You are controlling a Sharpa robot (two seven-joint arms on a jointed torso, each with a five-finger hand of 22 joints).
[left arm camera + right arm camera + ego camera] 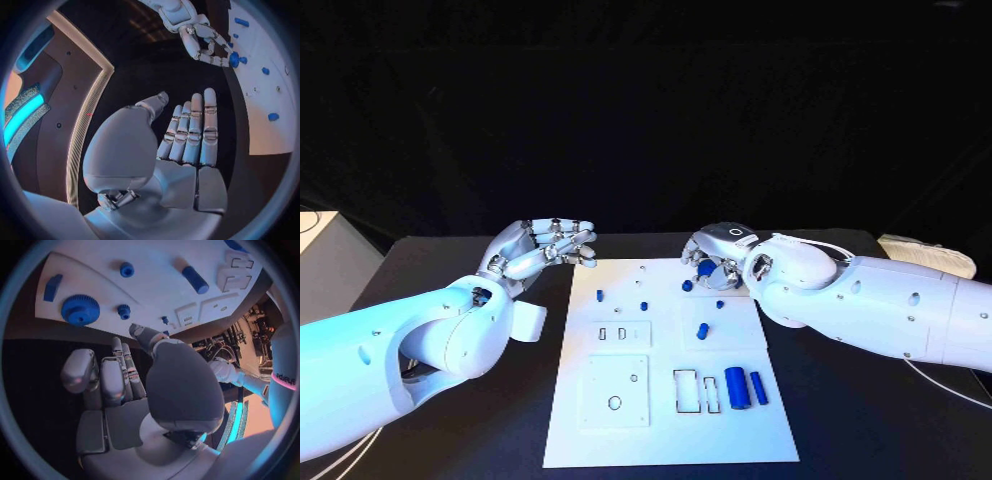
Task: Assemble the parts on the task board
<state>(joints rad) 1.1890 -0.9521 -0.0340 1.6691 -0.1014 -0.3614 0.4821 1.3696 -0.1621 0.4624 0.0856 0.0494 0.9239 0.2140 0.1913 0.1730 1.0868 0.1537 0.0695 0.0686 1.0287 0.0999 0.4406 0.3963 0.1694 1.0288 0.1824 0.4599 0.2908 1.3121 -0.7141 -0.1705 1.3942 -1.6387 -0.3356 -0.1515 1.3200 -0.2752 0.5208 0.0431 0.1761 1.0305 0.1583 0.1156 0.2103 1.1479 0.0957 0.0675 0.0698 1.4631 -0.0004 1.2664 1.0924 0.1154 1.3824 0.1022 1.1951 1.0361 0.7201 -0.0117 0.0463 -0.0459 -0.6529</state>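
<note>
Dark room, black table (pixel 473 440), black backdrop behind. The task board (pixel 668 440) is lying lengthwise in the middle of the table, far edge toward the backdrop.

Small blue parts are sitting scattered over the board's far half: pegs (pixel 600 295) near the far left corner, a short cylinder (pixel 704 328) mid-board, and a round toothed part (pixel 80 309) close to the far right edge. Two longer blue cylinders (pixel 737 386) are lying side by side at the near right, just beside a rectangular slot (pixel 687 391). Looks like staging: loose pieces far, receiving cutouts near.

The right hand (pixel 715 255) is hovering over the far right corner, fingers apart and holding nothing as far as the wrist view is showing; my read is it's lining up on the toothed part. The head view is hiding the fingertips, so contact is unclear.

The left hand (pixel 545 245) is waiting off the board's far left corner, fingers loosely curled, nothing in it, keeping out of the way.

Room to move: bare table down both long edges, near half of the board mostly free.
</note>
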